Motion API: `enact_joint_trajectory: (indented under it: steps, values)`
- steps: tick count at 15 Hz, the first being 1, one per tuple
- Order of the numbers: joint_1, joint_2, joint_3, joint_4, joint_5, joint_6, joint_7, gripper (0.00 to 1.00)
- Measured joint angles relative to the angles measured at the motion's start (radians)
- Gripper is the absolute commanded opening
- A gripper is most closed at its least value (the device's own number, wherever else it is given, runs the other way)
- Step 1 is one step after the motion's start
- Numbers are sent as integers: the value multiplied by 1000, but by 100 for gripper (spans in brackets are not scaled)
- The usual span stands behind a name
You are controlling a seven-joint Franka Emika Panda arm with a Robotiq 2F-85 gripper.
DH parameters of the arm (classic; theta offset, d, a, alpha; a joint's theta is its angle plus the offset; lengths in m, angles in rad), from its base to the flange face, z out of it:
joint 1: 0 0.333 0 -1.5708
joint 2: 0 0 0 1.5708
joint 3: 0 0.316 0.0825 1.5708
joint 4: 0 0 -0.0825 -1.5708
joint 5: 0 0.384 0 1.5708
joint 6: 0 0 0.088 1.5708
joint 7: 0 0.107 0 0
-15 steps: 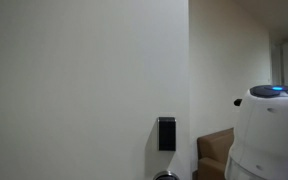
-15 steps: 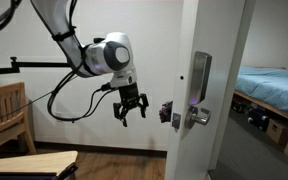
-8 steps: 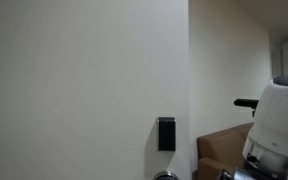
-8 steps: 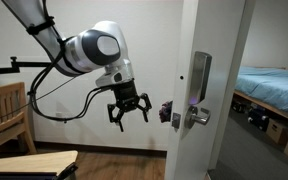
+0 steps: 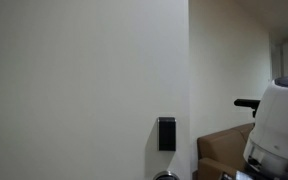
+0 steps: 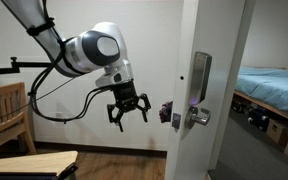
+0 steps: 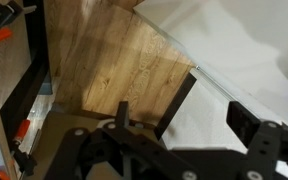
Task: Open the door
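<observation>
Door (image 5: pixel 84 80): plain off-white flat panel with a smooth matte face, filling most of an exterior view. A small black rectangular lock (image 5: pixel 167 133) is mounted low near its free edge; any marking on it is too small to read. Only the top of the silver lever handle (image 5: pixel 165 176) shows, cut off by the bottom edge. A white rounded robot housing (image 5: pixel 279 115) is cropped at the right border, and the brown shape beside it is an upholstered seat.

Seen edge-on in an exterior view, the door (image 6: pixel 184 50) stands ajar, with a bed (image 6: pixel 269 85) under a blue cover visible past it. A tall silver lock plate (image 6: pixel 200 78) sits above the lever handle (image 6: pixel 196 118).

The gripper (image 6: pixel 127 120) hangs from the white arm (image 6: pixel 89 50), near the handle but clear of it. Its dark fingers are spread wide and grasp nothing. A wooden chair (image 6: pixel 2 110) is partly cut off at the frame edge.

In the wrist view, the gripper (image 7: pixel 184 120) is a dark blur over a wood-grain floor (image 7: pixel 124 65).
</observation>
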Motion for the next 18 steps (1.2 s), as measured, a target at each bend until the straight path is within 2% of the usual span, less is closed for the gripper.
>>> enact_joint_trajectory:
  steps: [5,8,14,16,18]
  values:
    - [-19,0,67,28,52,-3,36,100]
    - [28,19,75,36,167,-50,-40,100]
    - [30,50,96,38,180,-60,-39,100]
    - [39,50,85,38,186,-40,-137,100]
    - [92,50,13,40,206,-33,-271,100]
